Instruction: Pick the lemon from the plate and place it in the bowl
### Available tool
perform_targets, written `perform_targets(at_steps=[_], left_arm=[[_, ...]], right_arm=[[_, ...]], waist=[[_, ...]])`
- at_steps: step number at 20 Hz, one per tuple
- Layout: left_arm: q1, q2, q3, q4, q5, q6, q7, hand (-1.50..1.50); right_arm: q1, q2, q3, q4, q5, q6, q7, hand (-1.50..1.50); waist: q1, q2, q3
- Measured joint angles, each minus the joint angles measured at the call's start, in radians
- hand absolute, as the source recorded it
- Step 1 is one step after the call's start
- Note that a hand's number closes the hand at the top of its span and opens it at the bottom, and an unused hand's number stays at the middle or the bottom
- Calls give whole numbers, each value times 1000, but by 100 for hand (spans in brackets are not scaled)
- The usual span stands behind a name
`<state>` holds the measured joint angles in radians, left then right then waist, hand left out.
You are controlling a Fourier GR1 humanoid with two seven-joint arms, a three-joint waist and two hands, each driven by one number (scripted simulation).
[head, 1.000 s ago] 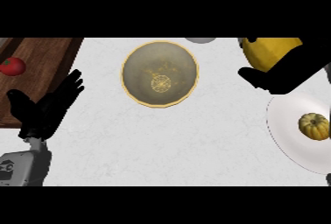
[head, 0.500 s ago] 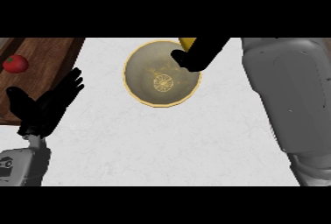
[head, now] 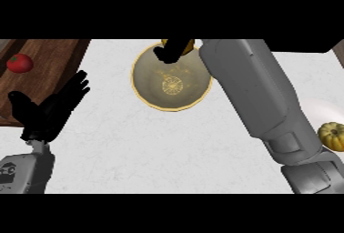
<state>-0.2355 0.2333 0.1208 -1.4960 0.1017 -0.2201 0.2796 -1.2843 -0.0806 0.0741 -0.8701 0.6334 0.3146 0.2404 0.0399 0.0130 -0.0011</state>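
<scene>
The yellow-rimmed bowl (head: pixel 171 82) sits at the top centre of the counter, with a pale pattern on its bottom. My right hand (head: pixel 169 51) hangs over the bowl's far rim, its fingers curled round the yellow lemon (head: pixel 187 43), most of which is hidden. The grey right forearm (head: pixel 259 98) crosses the view from the lower right. The white plate (head: pixel 322 116) lies at the right edge, mostly behind the arm. My left hand (head: pixel 50 109) rests open at the left, fingers up.
A wooden board (head: pixel 50 54) at the upper left carries a red tomato (head: pixel 20 63). A small yellow ribbed squash (head: pixel 332 135) sits on the plate at the right edge.
My right hand has carried the lemon leftwards from above the plate to over the bowl's far rim. The forearm now covers most of the plate. The left hand has stayed still.
</scene>
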Motion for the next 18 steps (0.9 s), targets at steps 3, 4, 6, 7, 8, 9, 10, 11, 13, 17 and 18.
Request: perform_targets(at_steps=[3, 4, 6, 7, 8, 9, 10, 11, 13, 17, 18], left_arm=[[-13, 4, 0, 3, 1, -5, 3, 0], [-26, 3, -3, 7, -3, -3, 7, 0], [-31, 1, -5, 12, -4, -5, 2, 0], [-41, 2, -4, 12, -3, -3, 10, 0], [-48, -2, -12, 12, -8, -3, 11, 0], [-58, -2, -12, 17, -7, -3, 13, 0], [-63, -2, -12, 21, -4, -7, 13, 0], [-67, -11, -20, 27, -12, -2, 9, 0], [-68, -13, -23, 29, -9, -8, 8, 0], [-74, -11, -30, 40, -9, -23, -6, 0], [-78, -18, -37, 45, -16, -19, -8, 0]], right_arm=[[-20, 36, -4, 129, 1, -62, -62, 150], [-35, 46, -5, 173, 0, -80, -79, 150], [-51, 59, -1, 254, -4, -119, -120, 150], [-69, 64, -5, 292, -7, -125, -134, 150], [-80, 67, -4, 328, -12, -137, -146, 150], [-84, 70, -17, 356, -37, -145, -143, 150], [-78, 72, -30, 384, -62, -151, -144, 150], [-85, 74, -46, 410, -86, -151, -140, -150], [-83, 76, -76, 455, -142, -164, -138, -150], [-100, 79, -123, 523, -227, -209, -166, -150], [-97, 79, -124, 536, -243, -227, -188, -150]], waist=[[8, 3, 0], [12, 5, 0], [22, 8, 0], [24, 9, 0], [32, 12, -1], [40, 14, -1], [46, 16, -1], [49, 18, -1], [59, 18, -1], [84, 26, -1], [89, 27, -1]])
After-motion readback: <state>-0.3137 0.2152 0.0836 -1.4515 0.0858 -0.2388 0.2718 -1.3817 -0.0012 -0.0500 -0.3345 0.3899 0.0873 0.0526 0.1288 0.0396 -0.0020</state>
